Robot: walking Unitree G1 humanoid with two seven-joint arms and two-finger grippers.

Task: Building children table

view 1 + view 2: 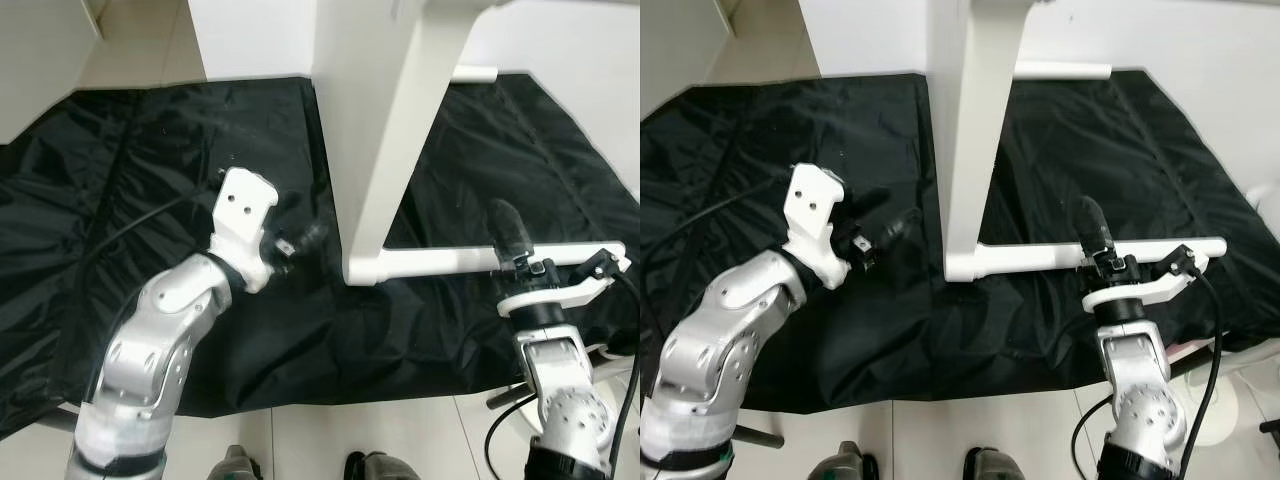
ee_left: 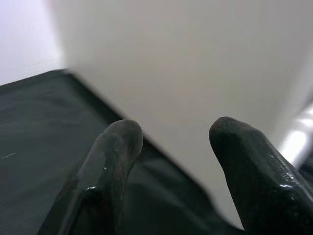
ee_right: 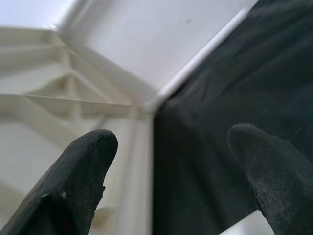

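White children's table (image 1: 390, 150) stands on its edge on the black sheet (image 1: 150, 180), at centre. Left gripper (image 1: 300, 238), fingers spread and empty, hovers at its 9 o'clock, just beside the panel. Right gripper (image 1: 540, 262), fingers spread, sits at 4 o'clock by the rail (image 1: 450, 262).

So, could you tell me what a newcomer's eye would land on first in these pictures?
Probably the big white table part standing on edge in the middle of a black sheet spread over a table top. Next, the two silver arms: the left gripper, open, sits beside the panel, and the right gripper, open, is at the white bar along its base.
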